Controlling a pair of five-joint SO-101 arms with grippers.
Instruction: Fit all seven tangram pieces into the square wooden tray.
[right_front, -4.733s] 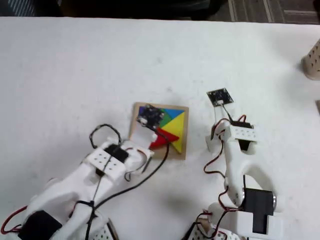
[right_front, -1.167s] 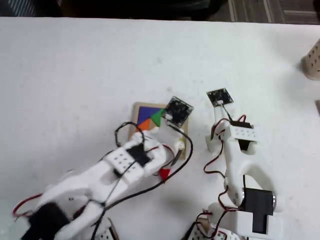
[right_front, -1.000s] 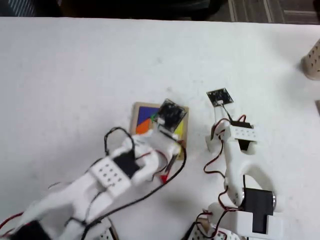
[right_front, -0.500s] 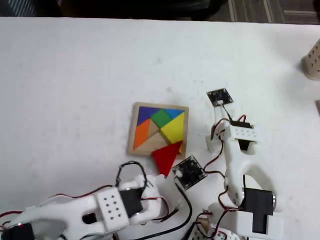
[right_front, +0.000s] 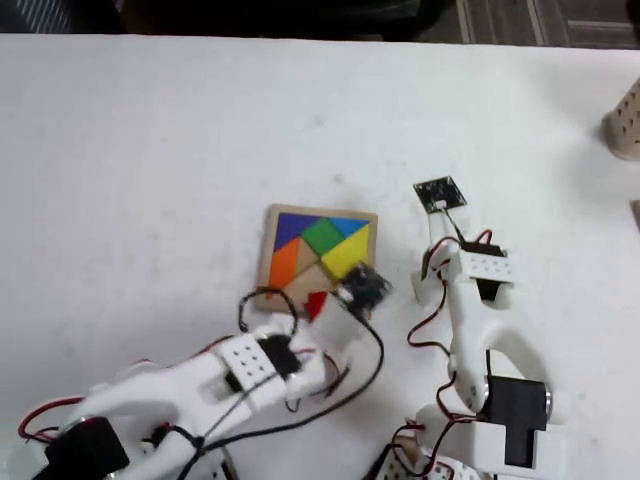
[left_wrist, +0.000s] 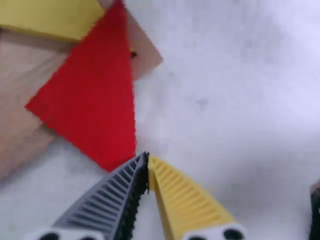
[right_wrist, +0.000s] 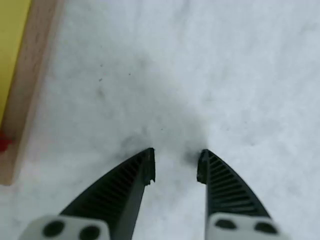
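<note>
The square wooden tray holds blue, green, yellow and orange pieces, with bare wood toward its near side. A red triangle lies half over the tray's near edge, half on the table. In the left wrist view my left gripper is shut, empty, its tips touching the corner of the red triangle beside the tray's corner. My right gripper stands open over bare table, just right of the tray's edge.
The left arm comes in from the near left, its wrist camera over the tray's near right corner. The right arm stands right of the tray. A pale pegged object sits at the far right edge.
The left arm swept across the tray, pulled back toward the near edge, then came forward to the red triangle, which now hangs over the tray's near edge. The right arm stayed still.
</note>
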